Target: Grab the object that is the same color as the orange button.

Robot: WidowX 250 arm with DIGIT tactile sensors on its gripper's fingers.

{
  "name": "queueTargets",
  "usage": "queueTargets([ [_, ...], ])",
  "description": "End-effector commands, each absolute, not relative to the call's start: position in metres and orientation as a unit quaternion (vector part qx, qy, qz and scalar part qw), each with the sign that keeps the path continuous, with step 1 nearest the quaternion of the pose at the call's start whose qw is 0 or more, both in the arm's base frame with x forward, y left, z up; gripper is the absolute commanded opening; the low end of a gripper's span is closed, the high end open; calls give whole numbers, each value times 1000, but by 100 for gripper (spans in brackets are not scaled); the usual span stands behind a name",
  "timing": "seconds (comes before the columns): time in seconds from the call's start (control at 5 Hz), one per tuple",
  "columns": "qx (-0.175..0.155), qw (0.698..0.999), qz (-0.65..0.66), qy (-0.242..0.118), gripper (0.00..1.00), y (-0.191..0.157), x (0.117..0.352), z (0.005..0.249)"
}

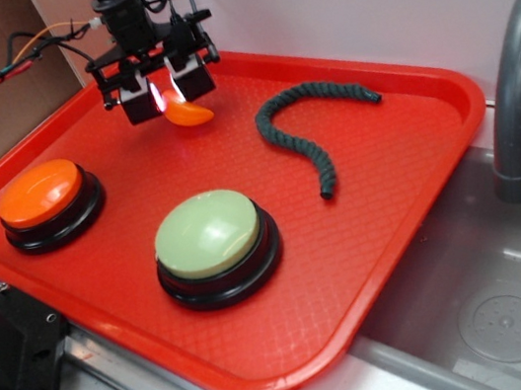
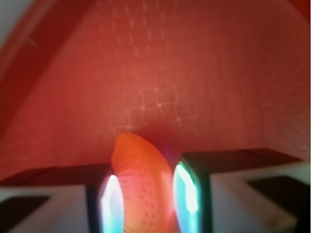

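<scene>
Exterior view: my gripper (image 1: 166, 93) sits at upper centre of the frame, over the far part of the red tray (image 1: 405, 221). It is clamped on the orange crescent piece (image 1: 189, 113), whose lower end sticks out below the fingers. I cannot tell whether the piece touches the tray.

Wrist view: the crescent (image 2: 141, 179) is pinched between two glowing pads (image 2: 187, 189), both pressed against its sides, with the textured tray floor behind.

The orange button (image 1: 38, 195) sits at left of the frame. The pale green button (image 1: 207, 234) is at centre. The dark green rope (image 1: 313, 121) lies curled at upper right. A grey sink (image 1: 501, 315) occupies the lower right.
</scene>
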State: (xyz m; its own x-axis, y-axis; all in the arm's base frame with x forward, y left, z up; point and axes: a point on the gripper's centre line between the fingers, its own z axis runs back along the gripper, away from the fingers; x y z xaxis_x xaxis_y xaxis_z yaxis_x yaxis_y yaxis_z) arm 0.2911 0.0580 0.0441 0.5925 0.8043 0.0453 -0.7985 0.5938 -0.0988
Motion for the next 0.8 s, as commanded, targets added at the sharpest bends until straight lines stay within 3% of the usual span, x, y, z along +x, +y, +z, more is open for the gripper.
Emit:
queueTargets([
  [0.0,-81,895,431,-82,0,53,287,109],
  [0.2,-112,911,392,-67,0,41,280,138],
  [0.6,-136,930,333,-70,0,16,241,187],
])
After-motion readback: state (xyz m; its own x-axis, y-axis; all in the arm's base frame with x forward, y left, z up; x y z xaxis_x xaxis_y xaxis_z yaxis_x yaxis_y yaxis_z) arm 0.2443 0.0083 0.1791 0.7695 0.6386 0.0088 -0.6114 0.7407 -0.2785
